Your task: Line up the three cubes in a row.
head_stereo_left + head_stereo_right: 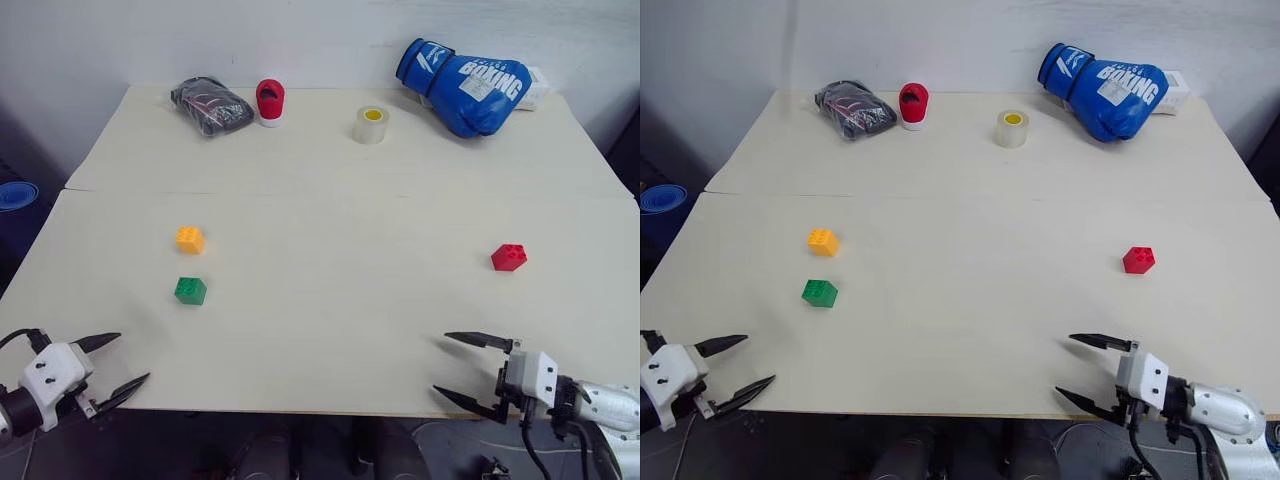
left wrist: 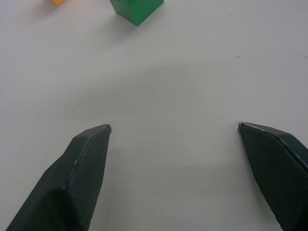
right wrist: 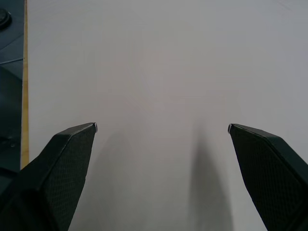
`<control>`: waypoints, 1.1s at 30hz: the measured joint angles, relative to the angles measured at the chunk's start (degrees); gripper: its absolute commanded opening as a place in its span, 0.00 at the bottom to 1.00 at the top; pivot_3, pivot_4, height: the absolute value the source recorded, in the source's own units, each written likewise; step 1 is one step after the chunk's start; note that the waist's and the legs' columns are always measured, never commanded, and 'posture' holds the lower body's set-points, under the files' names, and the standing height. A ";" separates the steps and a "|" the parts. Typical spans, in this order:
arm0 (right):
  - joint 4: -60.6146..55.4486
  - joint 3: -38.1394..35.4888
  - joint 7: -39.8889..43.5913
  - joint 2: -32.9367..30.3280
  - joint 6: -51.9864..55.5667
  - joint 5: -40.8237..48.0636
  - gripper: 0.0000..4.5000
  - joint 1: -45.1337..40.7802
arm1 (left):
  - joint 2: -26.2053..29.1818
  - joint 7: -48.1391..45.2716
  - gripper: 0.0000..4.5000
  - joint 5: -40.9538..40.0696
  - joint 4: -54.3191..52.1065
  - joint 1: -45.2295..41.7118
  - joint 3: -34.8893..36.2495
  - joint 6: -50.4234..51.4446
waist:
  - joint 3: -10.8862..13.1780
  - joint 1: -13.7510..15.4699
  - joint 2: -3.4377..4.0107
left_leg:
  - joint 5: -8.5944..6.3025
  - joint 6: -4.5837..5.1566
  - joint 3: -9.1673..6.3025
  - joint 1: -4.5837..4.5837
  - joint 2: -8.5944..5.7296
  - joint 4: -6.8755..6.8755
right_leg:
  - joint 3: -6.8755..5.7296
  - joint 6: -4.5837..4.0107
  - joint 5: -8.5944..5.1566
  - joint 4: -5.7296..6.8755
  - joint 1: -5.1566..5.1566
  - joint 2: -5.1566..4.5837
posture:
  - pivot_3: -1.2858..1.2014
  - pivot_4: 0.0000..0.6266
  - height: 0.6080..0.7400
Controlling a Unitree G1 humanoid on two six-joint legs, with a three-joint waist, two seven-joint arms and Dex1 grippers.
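Lying apart on the pale bench (image 1: 330,330), the three cubes are being catalogued as not yet lined up. The orange-yellow cube (image 1: 190,239) is sitting on the left side, and the green cube (image 1: 190,290) is sitting just nearer than it, the two close together but not touching. The red cube (image 1: 509,257) is being kept well apart from them, far over on the right side. No row of three is being formed as things lie: two cubes could be judged a loose start of a line running near to far, while the red one is left wholly outside it.

The left end effector (image 1: 110,365) is being held at the near left edge of the bench, jaws spread wide and nothing between them; the green cube is showing ahead of it in the left wrist view. The right end effector (image 1: 468,372) is being held at the near right edge, jaws likewise spread wide and empty, with the red cube further off and slightly to its right.

Along the far edge, a tape roll (image 1: 371,124), a red-and-white cylinder (image 1: 270,101), a dark bundle (image 1: 210,104) and a blue boxing glove (image 1: 462,86) are being left aside from the task.

Judged from this layout, the whole task is remaining: no cube is being gripped, and at the least the red cube is needing to be carried across to the other two.
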 measured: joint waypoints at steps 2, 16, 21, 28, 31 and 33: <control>0.84 0.00 -0.03 0.04 -0.44 0.01 1.00 -0.63 | -0.08 0.03 0.99 -0.09 0.00 -0.99 0.00 0.24 | -0.01 0.09 -0.01 | 0.00 0.00 0.00 0.00 0.00 0.01 | 0.00 0.00 0.00 0.01 0.01 0.00 | 0.52 0.24 1.00; -1.34 -12.09 -13.66 6.79 8.08 6.94 1.00 7.65 | -0.12 -6.00 0.99 -17.25 -19.27 -1.75 -5.95 24.69 | -0.06 1.10 0.17 | -0.13 -0.29 -0.04 0.02 -0.03 0.02 | 0.01 0.00 0.00 0.04 0.06 0.01 | 0.52 0.24 1.00; -1.32 -20.17 -23.32 14.44 6.65 6.11 1.00 14.48 | -6.24 -3.36 0.99 -14.88 -21.43 -11.11 -15.13 23.94 | -0.11 1.33 0.21 | -0.08 -0.32 -0.03 0.02 -0.04 0.02 | 0.03 0.00 0.00 0.10 0.09 0.04 | 0.52 0.24 1.00; -8.51 -19.71 -36.54 21.81 10.07 4.33 1.00 11.69 | -10.29 -1.76 0.99 -11.41 -23.72 -18.27 -23.56 22.21 | -0.15 -0.99 0.28 | 0.13 -0.22 0.16 0.12 0.03 -0.02 | 0.23 -0.06 -0.04 0.41 -0.01 0.13 | 0.52 0.24 1.00; -11.97 -17.27 -41.83 20.92 15.99 3.09 1.00 3.87 | -10.30 -2.38 0.99 -10.29 -22.59 -18.89 -25.27 21.49 | -0.16 -1.21 0.30 | 0.16 -0.19 0.17 0.18 0.02 0.01 | 0.26 -0.07 -0.04 0.45 -0.04 0.12 | 0.52 0.24 1.00; -11.55 -15.45 -44.39 18.97 20.74 2.12 1.00 -3.28 | -10.08 -3.12 0.99 -9.77 -22.07 -19.28 -25.84 21.42 | -0.16 -1.08 0.31 | 0.17 -0.16 0.17 0.11 0.01 0.04 | 0.26 -0.07 -0.05 0.47 -0.12 0.11 | 0.52 0.24 1.00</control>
